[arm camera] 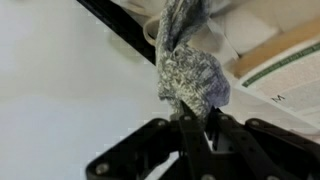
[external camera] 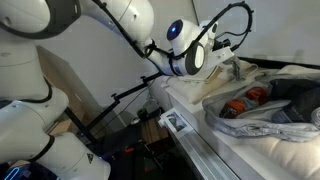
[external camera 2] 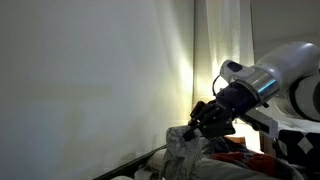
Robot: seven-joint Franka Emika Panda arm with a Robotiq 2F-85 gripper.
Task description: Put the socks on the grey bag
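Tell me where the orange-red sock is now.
In an exterior view the orange-red sock lies right of centre, amid folds of the grey bag, below the hand.

White robot arm [external camera: 130,25] reaching across, gripper [external camera: 228,63] hanging near a grey bag [external camera: 258,128], orange-red sock [external camera: 240,106] lying on the bag

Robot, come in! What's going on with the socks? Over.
Gripper shut on grey speckled sock, dangling. Orange-red sock lies on grey bag. No blocker visible.
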